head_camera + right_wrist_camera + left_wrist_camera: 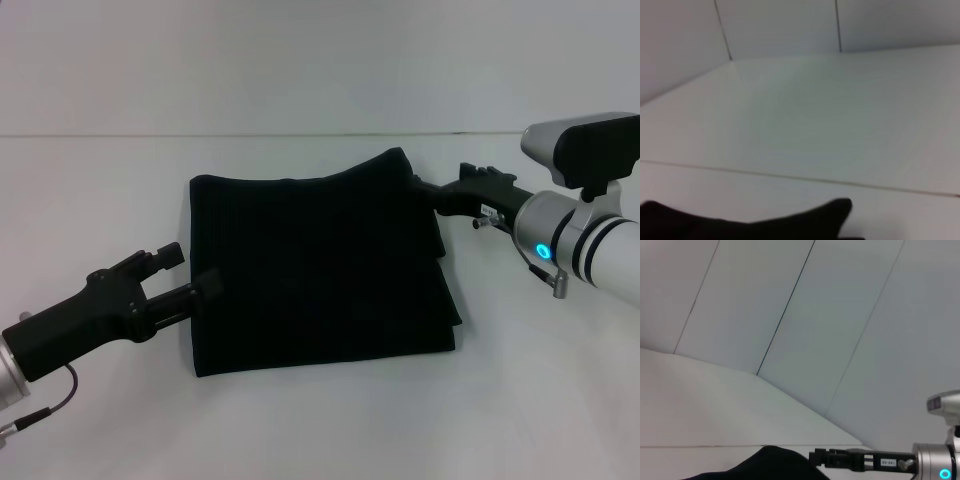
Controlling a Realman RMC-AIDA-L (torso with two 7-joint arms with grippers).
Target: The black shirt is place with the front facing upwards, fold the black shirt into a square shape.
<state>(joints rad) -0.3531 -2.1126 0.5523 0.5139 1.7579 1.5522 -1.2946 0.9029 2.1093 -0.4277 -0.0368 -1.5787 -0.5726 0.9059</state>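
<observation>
The black shirt (320,275) lies folded at the centre of the white table (300,430) — a soft, matte, finely ribbed cloth stacked in layers into a rough square, no lettering showing. Its long axis runs a little more from nine to three o'clock than from twelve to six. The far edge sags in a shallow curve between two raised corners; the near edge lies flat and almost straight. On the three o'clock side the stacked layers step outward, the lower ones poking out toward four o'clock.

My left gripper (190,278) sits at the shirt's nine o'clock edge — black, blocky, its two fingers spread apart, the lower one hovering over the cloth's border, the upper one in the air. I am gripping nothing there.

My right gripper (425,187) reaches in from three o'clock to the far corner at about one o'clock, which peaks upward where my black fingers meet it; whether they are clenched on the cloth I cannot tell.

In the right wrist view that corner rises as a dark rounded point (837,212) against the pale table.
</observation>
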